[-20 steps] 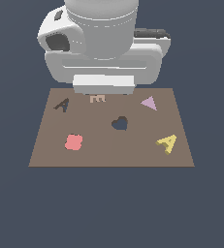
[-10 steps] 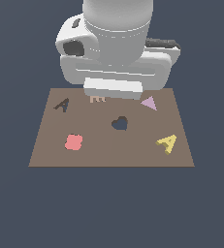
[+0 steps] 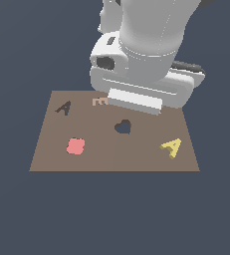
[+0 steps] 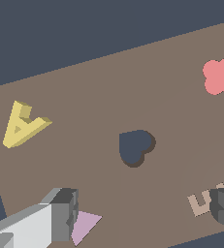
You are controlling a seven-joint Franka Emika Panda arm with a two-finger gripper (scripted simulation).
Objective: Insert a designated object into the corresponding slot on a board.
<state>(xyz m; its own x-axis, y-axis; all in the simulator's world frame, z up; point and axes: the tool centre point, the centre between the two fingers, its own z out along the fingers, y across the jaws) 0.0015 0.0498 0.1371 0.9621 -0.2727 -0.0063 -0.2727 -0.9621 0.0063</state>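
The yellow A (image 3: 171, 147) lies flat on the board (image 3: 52, 157), near the edge at the exterior view's right, well apart from the heart hole (image 3: 122, 126) at the board's middle. Nothing touches it. The A slot (image 3: 63, 107) sits on the opposite side of the heart hole, near the far corner at the exterior view's left.

My tool (image 4: 142, 213) hangs above the board's far edge, behind the heart hole, jaws wide apart and holding nothing. In the wrist view a pink triangle (image 4: 86, 225) shows beside one finger (image 4: 65, 213) and a tan letter piece (image 4: 200, 201) beside the other.

The step in hand, I judge, is reaching the A. I should travel over the board past the heart hole, centre the jaws on the block, and turn the wrist so the fingers close on its two slanted sides, not on its tip. I should descend only once aligned, keeping clear of the red clover (image 3: 75, 146), which lies on the heart hole's other side.
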